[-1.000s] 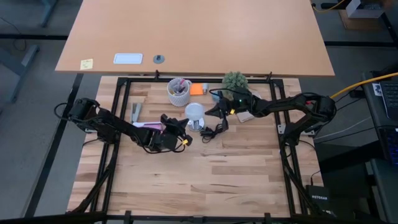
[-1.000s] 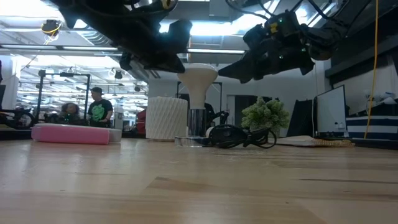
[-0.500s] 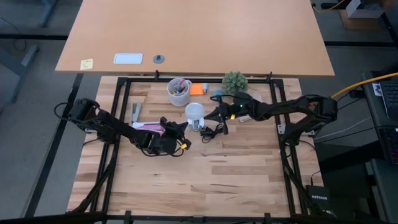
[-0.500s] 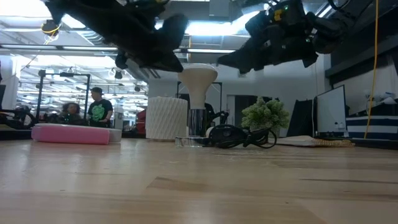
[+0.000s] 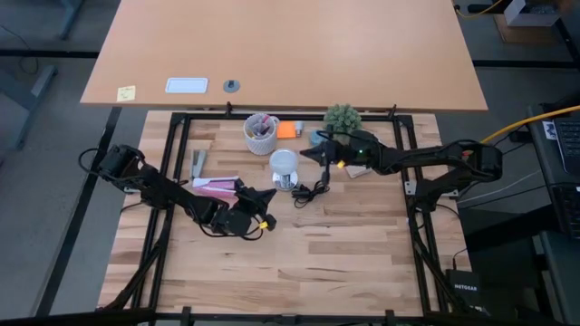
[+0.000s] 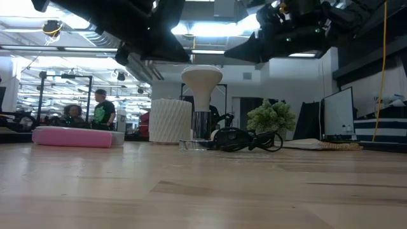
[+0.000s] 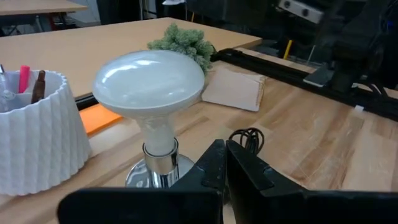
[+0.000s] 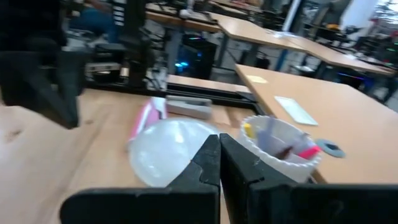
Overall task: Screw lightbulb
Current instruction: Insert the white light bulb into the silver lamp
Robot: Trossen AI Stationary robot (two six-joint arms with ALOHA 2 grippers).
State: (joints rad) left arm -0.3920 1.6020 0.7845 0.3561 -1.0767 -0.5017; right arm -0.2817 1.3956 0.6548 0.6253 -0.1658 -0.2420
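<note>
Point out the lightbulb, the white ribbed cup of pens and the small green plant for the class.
lightbulb (image 7: 149, 74): left wrist view, on the white frosted globe.
white ribbed cup (image 7: 37, 140): left wrist view, on its ribbed side wall.
green plant (image 6: 272, 118): low view, on the leafy clump.

Your table (image 5: 344, 244) carries bulb (image 5: 285, 162) at centre, cup (image 5: 261, 133) at eleven, plant (image 5: 342, 117) at one.

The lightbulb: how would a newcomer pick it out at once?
Start at the butcher-block table and find the white ribbed cup of pens at its far edge. Just nearer stands the lightbulb, upright in a silvery fitting: a smooth white dome beside a coiled black cord.
</note>
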